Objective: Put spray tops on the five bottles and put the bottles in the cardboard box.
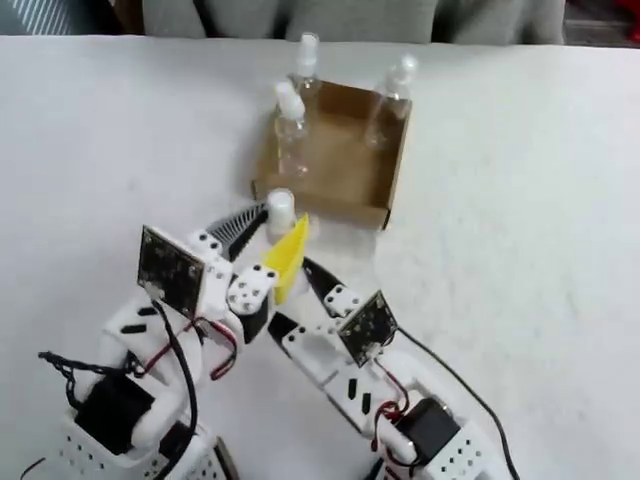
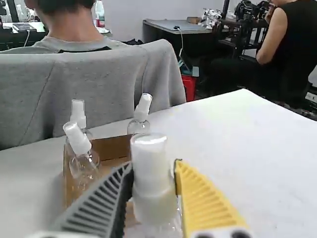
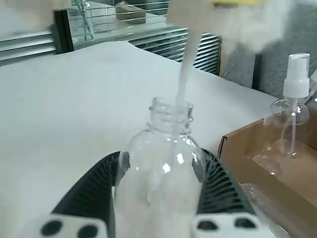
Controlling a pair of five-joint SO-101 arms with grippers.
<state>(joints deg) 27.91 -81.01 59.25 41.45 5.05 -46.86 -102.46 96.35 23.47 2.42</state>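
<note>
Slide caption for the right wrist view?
Right hand grips a clear bottle with the spray top's tube in its neck, beside the cardboard box.

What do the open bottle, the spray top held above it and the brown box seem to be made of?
Open bottle: probably clear plastic, glossy; the background shows through it and highlights sit on it, though glass is possible.
Spray top: white, slightly translucent plastic, smooth surface.
Box: brown cardboard, matte, with thin folded walls.

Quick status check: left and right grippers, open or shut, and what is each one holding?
Left gripper: shut on the spray top.
Right gripper: shut on the bottle.
</note>
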